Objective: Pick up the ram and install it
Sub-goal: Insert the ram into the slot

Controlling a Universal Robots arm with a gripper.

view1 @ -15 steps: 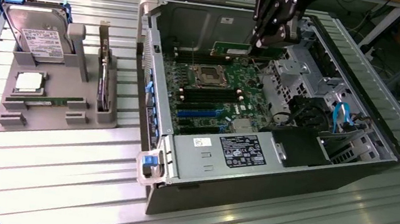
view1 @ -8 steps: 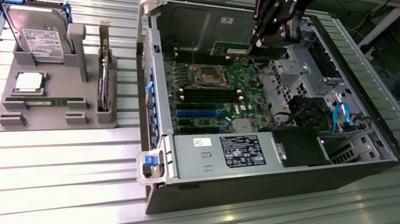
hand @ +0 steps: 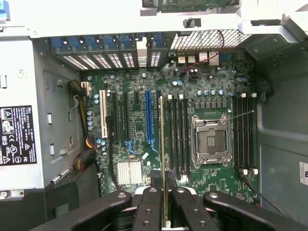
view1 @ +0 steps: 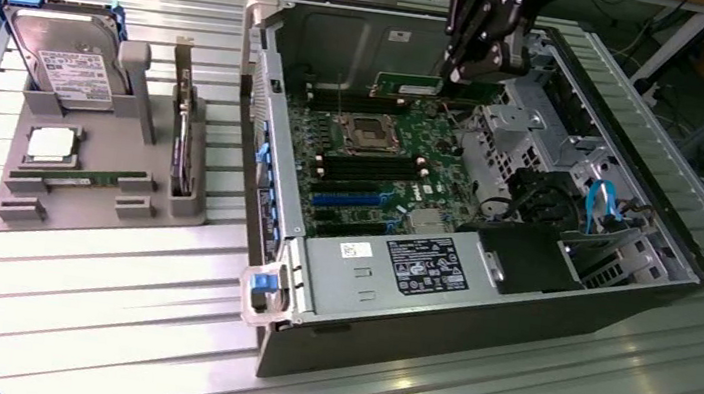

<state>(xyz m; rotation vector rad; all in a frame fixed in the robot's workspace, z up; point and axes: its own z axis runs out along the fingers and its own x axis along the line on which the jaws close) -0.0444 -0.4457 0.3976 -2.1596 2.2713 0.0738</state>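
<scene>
My gripper (view1: pixel 464 70) hangs over the back of the open computer case (view1: pixel 474 303) and is shut on the ram (view1: pixel 420 87), a thin green stick held level above the motherboard (view1: pixel 375 175). In the wrist view the ram (hand: pixel 162 144) shows edge-on as a thin line running out from between the black fingers (hand: pixel 148 209) of the gripper (hand: pixel 164 195). It lines up beside the black memory slots (hand: pixel 178 137) next to the empty processor socket (hand: pixel 211 142). A second ram stick (view1: pixel 75 178) lies in the grey holder (view1: pixel 95 211) on the table.
The grey holder also carries a hard drive (view1: pixel 66 61) with a white label, a silver square processor (view1: pixel 49 143) and an upright part (view1: pixel 183 136). Inside the case are the power supply (view1: pixel 418 266), drive cages (view1: pixel 536 129) and blue cables (view1: pixel 600 202). Case walls rise around the motherboard.
</scene>
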